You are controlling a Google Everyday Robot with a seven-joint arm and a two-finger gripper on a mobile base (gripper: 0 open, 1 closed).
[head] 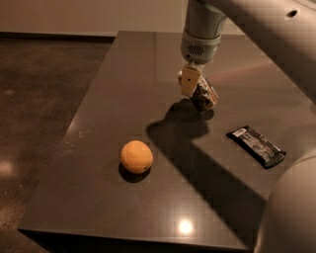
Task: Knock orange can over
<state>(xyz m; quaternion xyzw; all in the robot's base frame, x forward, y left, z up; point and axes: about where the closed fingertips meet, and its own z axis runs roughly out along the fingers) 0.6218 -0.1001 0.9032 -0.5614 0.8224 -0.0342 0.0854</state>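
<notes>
Counted one orange can, tilted, far of centre over the table, pressed against the right side of the gripper. Counted one gripper, hanging from the pale arm that reached in from the far right; could not tell how wide it stood, nor whether it had hold of the can. Counted one round orange fruit, near left of centre, well apart from the can. Counted one black wrapped bar, lying flat at the right. Noted a dark, glossy table top with a lamp glint near the front edge and the arm's shadow across the middle. Saw a dark speckled floor at the left and a pale wall at the far side
</notes>
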